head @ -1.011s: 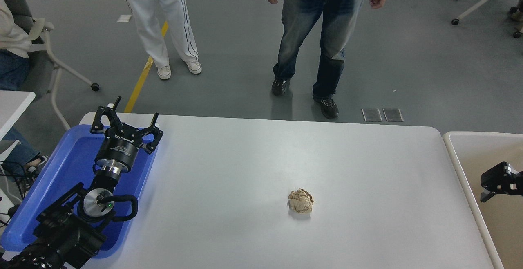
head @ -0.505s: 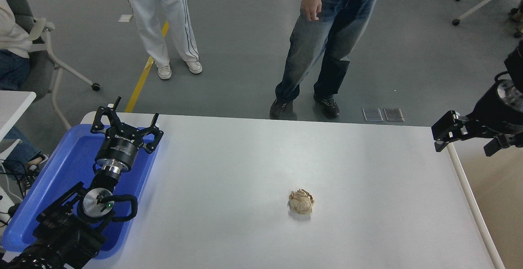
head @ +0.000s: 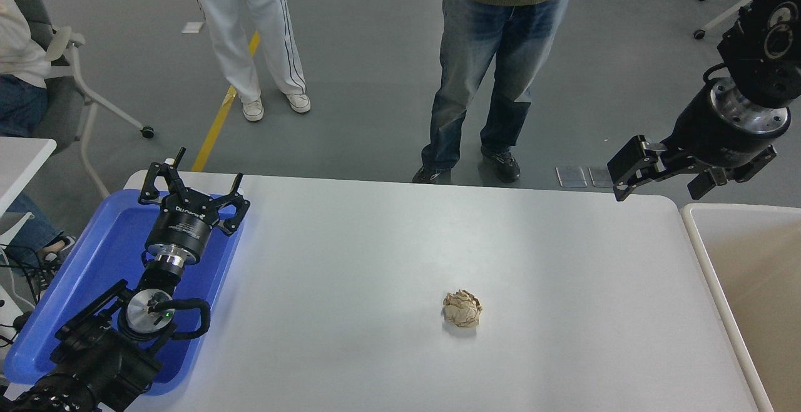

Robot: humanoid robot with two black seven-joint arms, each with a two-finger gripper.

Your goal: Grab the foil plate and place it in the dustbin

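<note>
My right gripper (head: 666, 177) hangs with jaws spread and empty above the white tabletop's (head: 375, 243) far right corner, just beside the large beige dustbin (head: 707, 255) with its cream rim. I see no silver foil plate anywhere; it may lie inside the bin, out of view. The risk is mistaking the small crumpled tan paper ball (head: 462, 309) for my target. The surface around it offers wide open room. My left gripper (head: 194, 194), jaws open, is parked over the blue plastic tray (head: 106, 243)
</note>
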